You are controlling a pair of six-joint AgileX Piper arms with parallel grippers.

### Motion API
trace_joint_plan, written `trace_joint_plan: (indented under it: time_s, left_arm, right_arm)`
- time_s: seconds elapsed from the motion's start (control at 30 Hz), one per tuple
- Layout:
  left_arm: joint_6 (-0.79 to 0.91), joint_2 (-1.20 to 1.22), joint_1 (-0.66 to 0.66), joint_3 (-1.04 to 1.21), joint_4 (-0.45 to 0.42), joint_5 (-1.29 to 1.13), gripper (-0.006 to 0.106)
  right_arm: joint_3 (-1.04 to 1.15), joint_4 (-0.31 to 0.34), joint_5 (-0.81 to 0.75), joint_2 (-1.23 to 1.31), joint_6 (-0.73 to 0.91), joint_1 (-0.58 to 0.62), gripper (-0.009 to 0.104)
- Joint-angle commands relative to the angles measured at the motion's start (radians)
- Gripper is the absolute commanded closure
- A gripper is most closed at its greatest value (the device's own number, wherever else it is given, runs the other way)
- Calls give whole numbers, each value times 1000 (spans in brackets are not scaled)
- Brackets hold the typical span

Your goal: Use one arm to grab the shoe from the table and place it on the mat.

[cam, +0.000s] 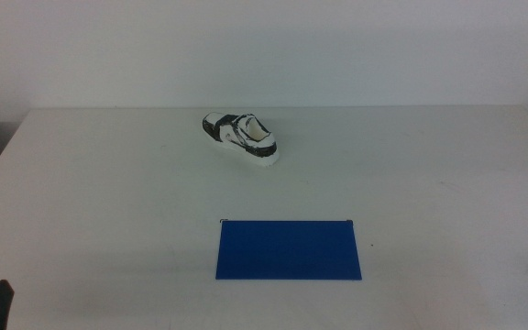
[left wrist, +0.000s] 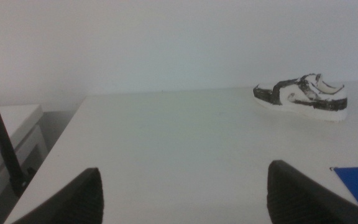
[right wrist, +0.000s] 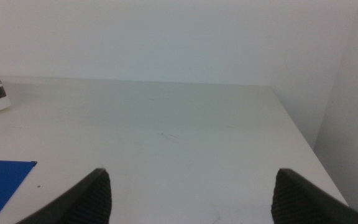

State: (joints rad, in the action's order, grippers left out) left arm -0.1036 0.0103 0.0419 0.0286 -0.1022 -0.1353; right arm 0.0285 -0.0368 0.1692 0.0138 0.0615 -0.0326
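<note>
We are noting the sneaker (cam: 241, 137) sitting far on the table (cam: 447, 183), beyond the mat (cam: 288, 249). Both grippers (left wrist: 182, 193) (right wrist: 191, 196) are waiting spread, empty. Looks light, soft-sided; we are favouring gripping across its collar.
</note>
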Motion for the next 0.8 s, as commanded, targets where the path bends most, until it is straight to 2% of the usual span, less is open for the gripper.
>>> trace_joint_plan:
  time_s: [0.0,0.33,0.77]
  left_arm:
    - [-5,-34,8,-2,7,85,12]
    - [-5,-166,68,-23,7,206,12]
    - [-4,-438,197,-278,7,199,12]
  right_arm:
    - [-10,8,-79,20,13,3,29]
    - [-10,8,-79,20,13,3,29]
    - [-10,8,-79,20,13,3,29]
